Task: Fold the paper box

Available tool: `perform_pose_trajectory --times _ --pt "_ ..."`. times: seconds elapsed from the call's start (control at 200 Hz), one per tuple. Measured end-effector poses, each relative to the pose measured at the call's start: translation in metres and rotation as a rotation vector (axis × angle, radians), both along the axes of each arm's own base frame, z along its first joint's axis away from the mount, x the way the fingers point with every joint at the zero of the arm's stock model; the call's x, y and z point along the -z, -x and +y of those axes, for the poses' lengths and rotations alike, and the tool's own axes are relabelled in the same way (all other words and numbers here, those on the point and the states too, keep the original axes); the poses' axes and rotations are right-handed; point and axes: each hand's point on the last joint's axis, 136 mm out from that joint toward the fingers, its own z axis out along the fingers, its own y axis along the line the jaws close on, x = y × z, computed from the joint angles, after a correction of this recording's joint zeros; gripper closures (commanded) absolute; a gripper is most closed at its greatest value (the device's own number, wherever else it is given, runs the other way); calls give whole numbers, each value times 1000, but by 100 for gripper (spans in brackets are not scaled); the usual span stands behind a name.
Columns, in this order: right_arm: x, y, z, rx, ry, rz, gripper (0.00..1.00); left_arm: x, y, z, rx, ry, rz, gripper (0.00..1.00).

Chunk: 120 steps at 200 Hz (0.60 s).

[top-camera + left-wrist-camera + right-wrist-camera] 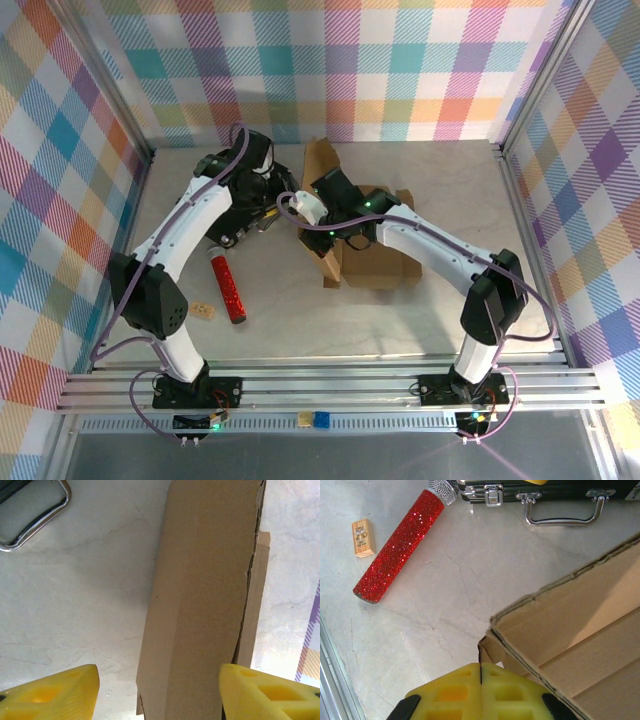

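The paper box (375,262) lies partly folded at the middle of the tabletop (400,330), with 1 flap raised at its far left. The left gripper (159,667) is released, its 2 yellow fingers (50,692) spread on either side of a cardboard panel. The right gripper (481,666) is clenched, its tips at a corner of the box. A red glitter microphone (400,550), a small wooden block (362,537) and a black case (550,486) lie left of the box.

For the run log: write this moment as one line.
task: fold paper box | left pincer: open, flap ahead | right pincer: shut at box corner
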Motion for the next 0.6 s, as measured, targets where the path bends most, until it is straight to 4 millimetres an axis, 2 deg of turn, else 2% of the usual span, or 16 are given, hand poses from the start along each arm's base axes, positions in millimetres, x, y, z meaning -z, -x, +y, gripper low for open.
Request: perform_pose_trajectory --times 0.285,0.465,0.6 --pt "-3 1 -2 20 -17 1 100 -4 -3 0 1 -22 -34 28" --pt "-8 0 -1 22 -34 -12 100 -16 -6 -2 1 -6 -67 27" --pt "-8 1 0 20 -34 -12 100 -33 -9 -8 17 33 -99 26"
